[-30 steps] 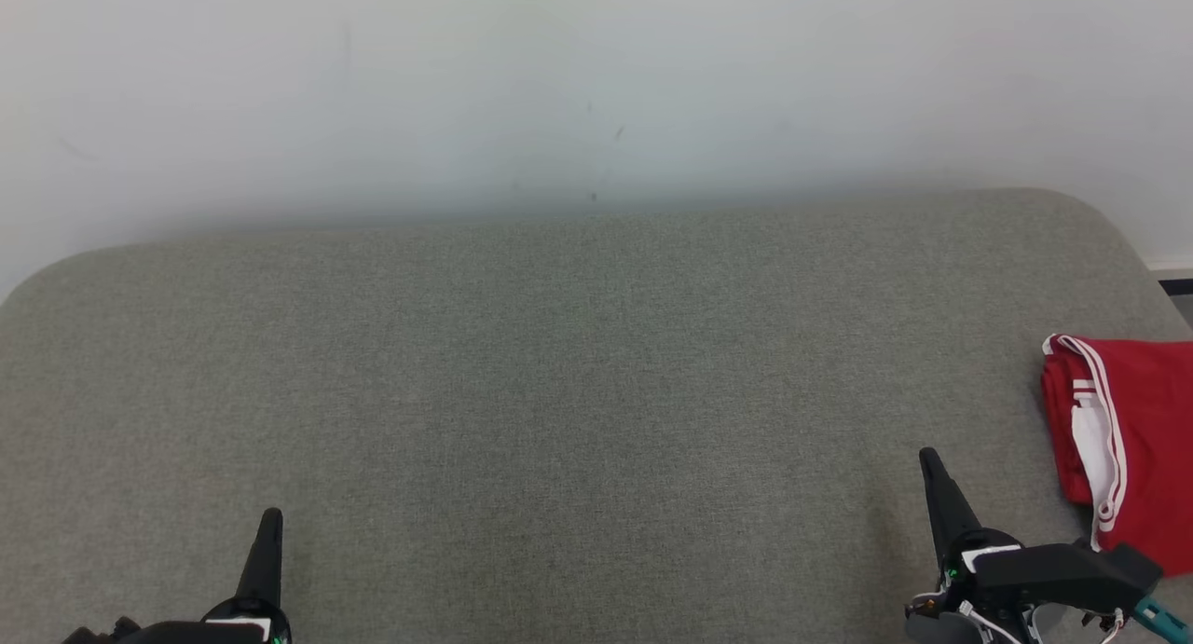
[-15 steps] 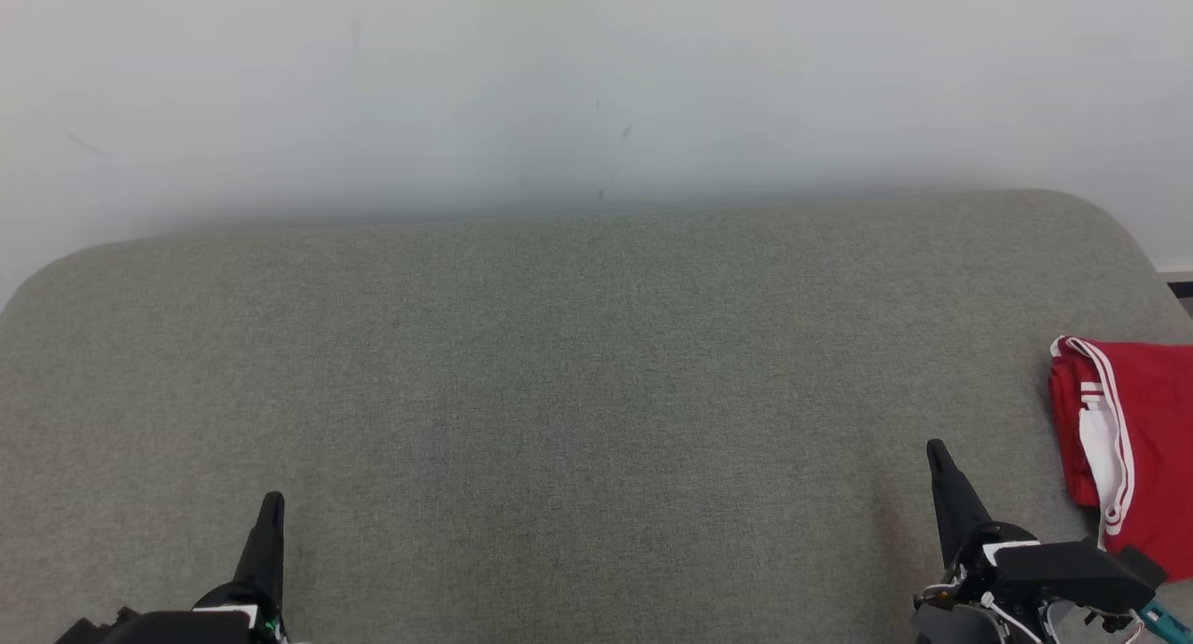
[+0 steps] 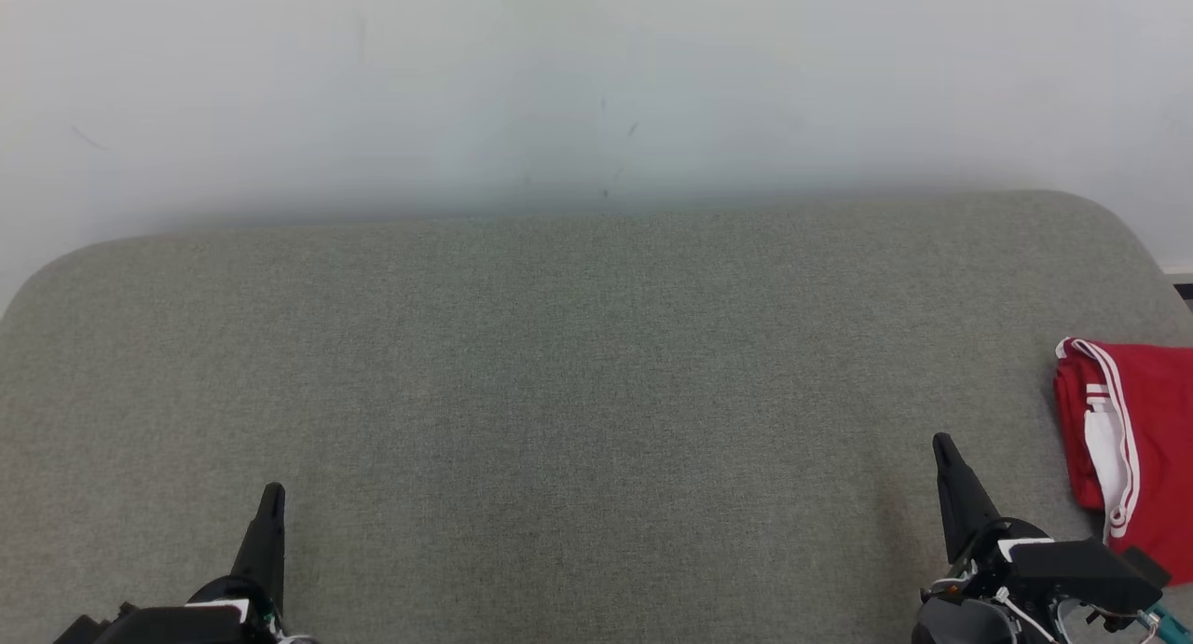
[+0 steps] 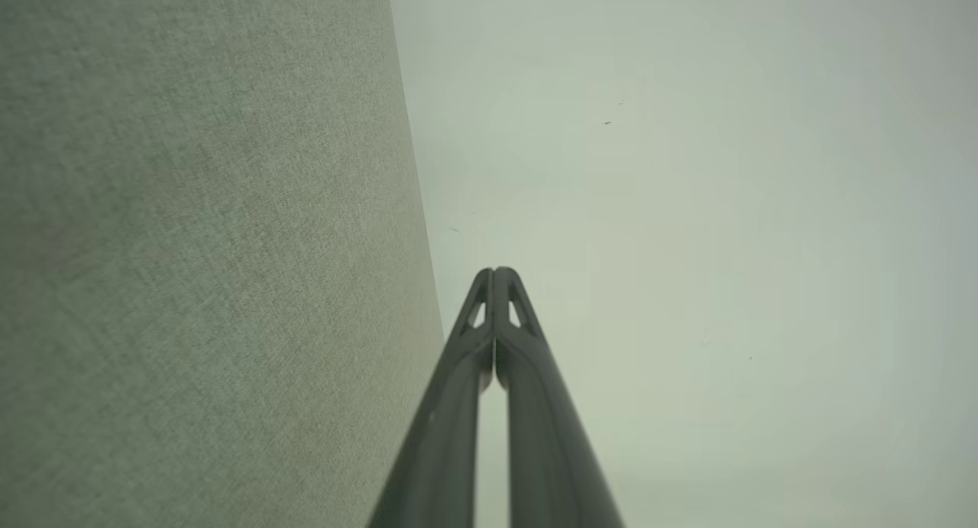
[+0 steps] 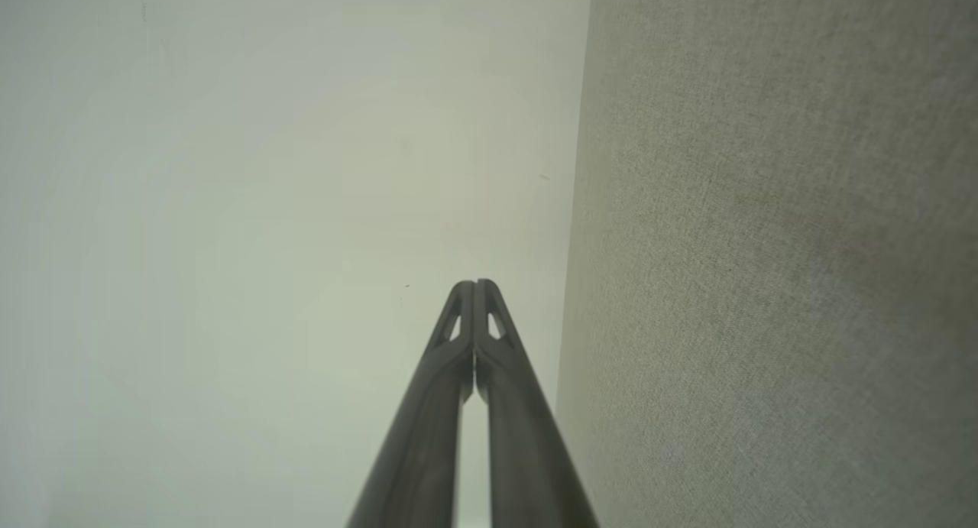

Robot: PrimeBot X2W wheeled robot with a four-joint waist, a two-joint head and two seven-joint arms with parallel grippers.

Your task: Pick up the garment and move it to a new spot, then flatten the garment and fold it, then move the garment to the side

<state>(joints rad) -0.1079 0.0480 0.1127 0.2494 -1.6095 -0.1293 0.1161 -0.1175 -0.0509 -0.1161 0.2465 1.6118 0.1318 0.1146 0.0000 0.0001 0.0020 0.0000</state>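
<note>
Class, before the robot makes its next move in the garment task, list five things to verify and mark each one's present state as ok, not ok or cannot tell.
1. Left gripper shut and empty: ok.
2. Right gripper shut and empty: ok.
3. Red garment lies folded at the right side of the grey padded surface: ok.
4. Garment lies apart from the right gripper: ok.
5. Whole garment rests on the surface, nothing overhanging: cannot tell, because the head view's edge cuts it off.
</note>
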